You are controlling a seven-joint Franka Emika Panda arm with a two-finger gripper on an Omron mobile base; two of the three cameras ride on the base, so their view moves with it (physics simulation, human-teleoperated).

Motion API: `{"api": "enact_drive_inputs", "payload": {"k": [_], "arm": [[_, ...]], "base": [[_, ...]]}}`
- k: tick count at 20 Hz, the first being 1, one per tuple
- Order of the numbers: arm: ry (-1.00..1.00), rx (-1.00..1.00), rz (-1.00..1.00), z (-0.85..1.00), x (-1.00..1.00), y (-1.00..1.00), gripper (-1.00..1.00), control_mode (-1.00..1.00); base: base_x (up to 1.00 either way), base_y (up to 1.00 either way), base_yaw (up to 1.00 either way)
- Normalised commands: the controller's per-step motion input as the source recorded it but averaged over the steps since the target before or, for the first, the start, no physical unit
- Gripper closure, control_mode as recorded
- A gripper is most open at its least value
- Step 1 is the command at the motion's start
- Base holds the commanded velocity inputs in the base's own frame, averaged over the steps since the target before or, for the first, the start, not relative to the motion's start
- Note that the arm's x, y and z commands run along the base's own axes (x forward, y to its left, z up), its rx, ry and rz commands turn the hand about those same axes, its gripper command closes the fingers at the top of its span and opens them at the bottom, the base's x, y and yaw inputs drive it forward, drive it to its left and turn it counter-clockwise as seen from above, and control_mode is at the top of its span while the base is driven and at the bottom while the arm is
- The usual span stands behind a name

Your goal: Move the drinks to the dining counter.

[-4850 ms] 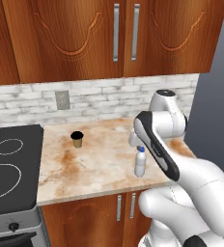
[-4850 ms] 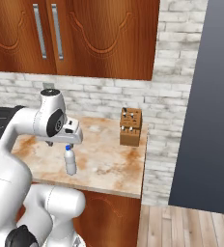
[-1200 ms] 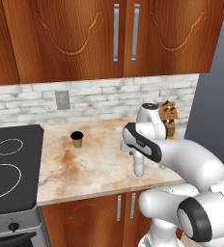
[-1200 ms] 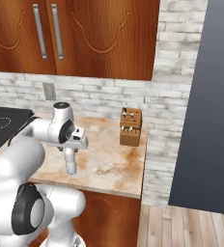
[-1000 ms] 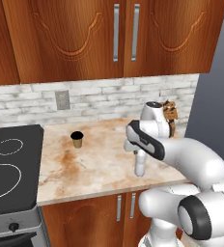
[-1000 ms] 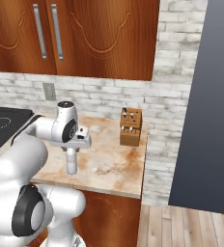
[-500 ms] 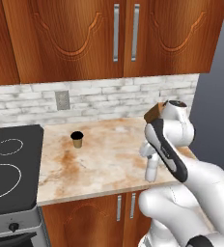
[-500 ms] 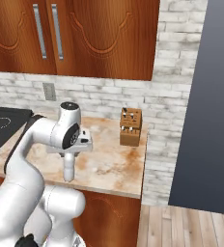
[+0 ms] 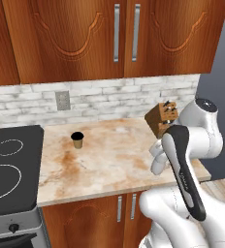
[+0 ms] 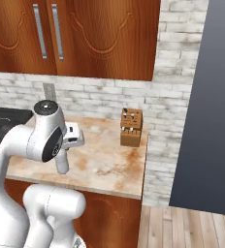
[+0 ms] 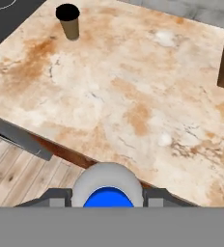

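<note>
- A kitchen counter (image 9: 104,164) with a beige marble-look top and rust-orange veins runs along a white-brick wall, with wooden cupboards above and wooden cabinet doors below.
- A black stove (image 9: 10,164) sits at the left end of this counter in the left base view.
- A small tan paper cup (image 9: 77,140) with a dark rim stands upright on the counter, close to the stove and toward the wall. In the hand view the cup (image 11: 68,21) appears at the top left, well apart from the gripper.
- A brown knife block (image 10: 131,127) stands near the back right of the counter, close to the brick wall.
- The white robot arm bends over the right part of the counter, with its gripper (image 10: 65,147) pointing down.
- A slim whitish bottle (image 10: 62,162) hangs upright below the gripper in the right base view, its base close to the counter's front edge; whether it touches the top cannot be told.
- In the hand view, the bottle's blue cap (image 11: 108,197) and pale shoulders sit between the two dark fingertips (image 11: 57,195), which press in on both sides. The gripper is narrowed around the bottle, holding it near the top.
- In the left base view the bottle (image 9: 157,163) shows as a pale shape beside the arm's dark forearm, in front of the knife block.
</note>
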Motion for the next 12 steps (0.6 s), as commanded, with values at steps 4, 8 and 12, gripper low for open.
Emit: {"api": "enact_drive_inputs", "payload": {"k": [4, 8, 12], "arm": [[0.00, 0.00, -0.11, 1.00, -0.14, 0.00, 1.00, -1.00], [0.02, 0.00, -0.12, 1.00, -0.43, 0.00, 1.00, -1.00], [-0.01, 0.00, -0.09, 0.74, -0.68, 0.00, 1.00, -1.00]], "base": [[0.00, 0.00, 0.00], [0.00, 0.00, 0.00], [0.00, 0.00, 0.00]]}}
